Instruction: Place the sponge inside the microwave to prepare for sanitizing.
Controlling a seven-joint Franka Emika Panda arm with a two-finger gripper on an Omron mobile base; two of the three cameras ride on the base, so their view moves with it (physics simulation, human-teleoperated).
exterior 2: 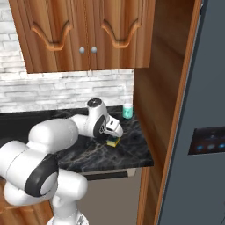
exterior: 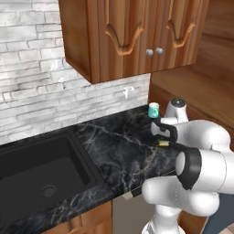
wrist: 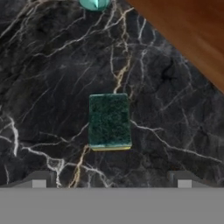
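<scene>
The sponge (wrist: pixel 109 121) lies flat on the black marble counter (wrist: pixel 48 74), dark green scrub side up with a thin yellow edge showing. It also appears as a small yellow block, the sponge (exterior 2: pixel 114 142) (exterior: pixel 163 143), near the counter's right end. My gripper (wrist: pixel 111 180) hangs directly above it, pointing down. It is open, the fingertips (wrist: pixel 39 179) stand wide on either side, and nothing is between them. From the base, the gripper (exterior 2: pixel 111 133) (exterior: pixel 162 135) sits just over the sponge without touching it. The microwave is out of view.
A teal cup (exterior 2: pixel 127 111) (exterior: pixel 153 109) stands at the back of the counter beyond the sponge. A wooden side wall (wrist: pixel 188 30) borders the counter on the right, with the tall grey fridge (exterior 2: pixel 197 132) past it. A black sink (exterior: pixel 41 173) lies to the left. Wooden cabinets (exterior: pixel 132 36) hang overhead.
</scene>
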